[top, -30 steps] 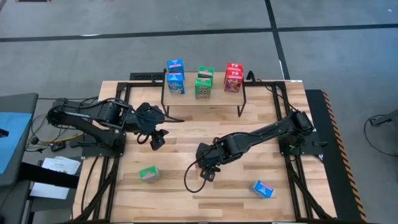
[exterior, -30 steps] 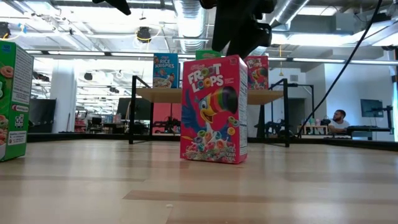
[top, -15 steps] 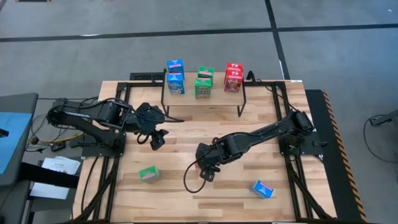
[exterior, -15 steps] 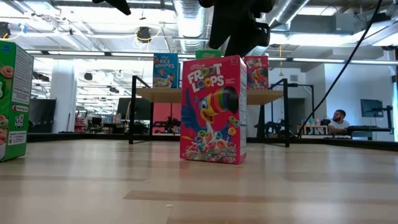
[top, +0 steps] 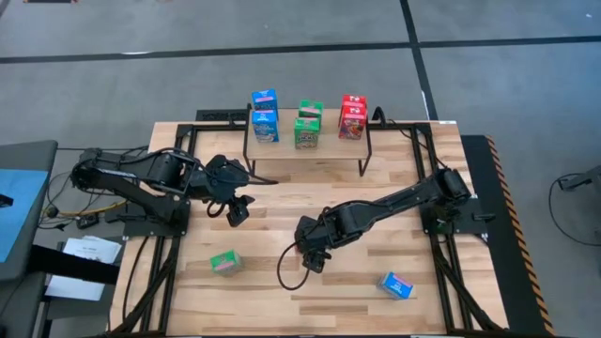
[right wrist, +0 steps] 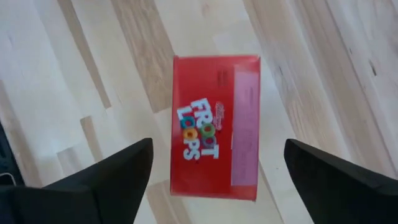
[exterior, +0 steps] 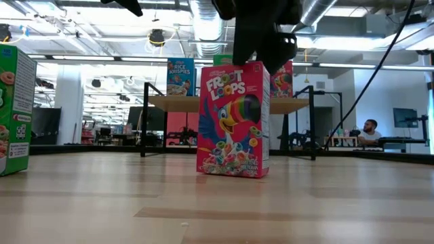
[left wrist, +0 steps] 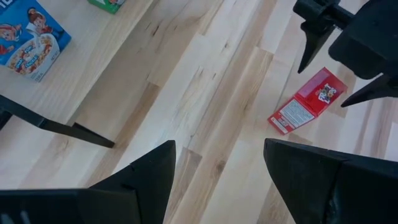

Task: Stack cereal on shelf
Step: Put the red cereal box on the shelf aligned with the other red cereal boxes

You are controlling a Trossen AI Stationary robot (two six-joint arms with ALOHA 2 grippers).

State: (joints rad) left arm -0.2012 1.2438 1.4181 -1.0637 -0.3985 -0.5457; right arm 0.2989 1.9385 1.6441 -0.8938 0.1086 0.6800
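High view: a plank table (top: 376, 178) carries two dark arms, a low shelf (top: 331, 143) at its far edge and loose cereal boxes nearer the camera side.
Right gripper: the right gripper (right wrist: 211, 171) hangs directly above an upright red box (right wrist: 215, 135) near the table's middle; its fingers (right wrist: 112, 177) stand wide on either side of the box top, apart from it, holding nothing.
Red box: it stands on the planks by itself, printed front (exterior: 232, 118) facing the low camera, with the dark gripper mass just over its top edge; the left wrist camera also catches it (left wrist: 307, 101) below the other arm's open fingers.
Left gripper: the left gripper (top: 235, 202) waits over the table's left half, in front of the shelf's left end; its jaws are parted with bare wood between them and nothing held.
Shelf: six boxes sit on the board in three columns, two blue (top: 265, 115) at the left, two green (top: 307, 125) in the middle, two red (top: 352, 116) at the right.
Loose boxes: a green box (top: 223, 263) lies on the near left of the table and a blue box (top: 396, 284) on the near right, both well apart from either gripper.
Low view, background: a seated person (exterior: 367, 133) shows far off in the room behind the table.
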